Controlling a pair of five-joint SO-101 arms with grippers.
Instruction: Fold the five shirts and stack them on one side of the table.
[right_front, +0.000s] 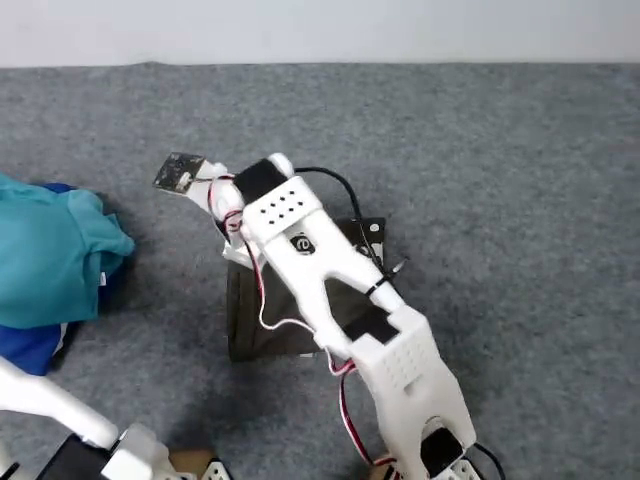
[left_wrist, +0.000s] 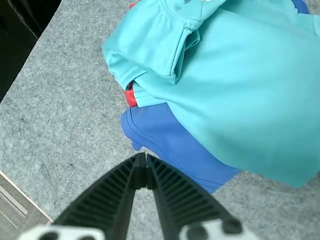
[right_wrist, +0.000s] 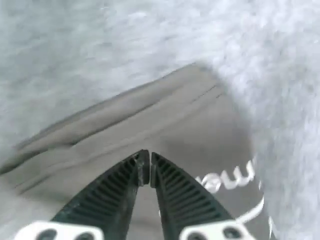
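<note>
High view. Noted at the frame's left edge a teal shirt (right_front: 45, 255) heaped over a blue shirt (right_front: 28, 345) on the grey surface (right_front: 500, 170). Noted at centre a dark grey shirt (right_front: 268, 325), flat, partly beneath a white arm (right_front: 325, 275) extending in from lower right.

Left wrist view. Found left end effector (left_wrist: 145, 167) clenched, tips meeting, gripping nothing, above bare surface just beside the blue shirt's hem. Noted a red garment (left_wrist: 131, 95) edge between teal and blue layers.

Right wrist view. Found right end effector (right_wrist: 145, 165) clenched and unladen, over the dark grey shirt near its white print (right_wrist: 230, 180); contact with cloth not determinable.
</note>
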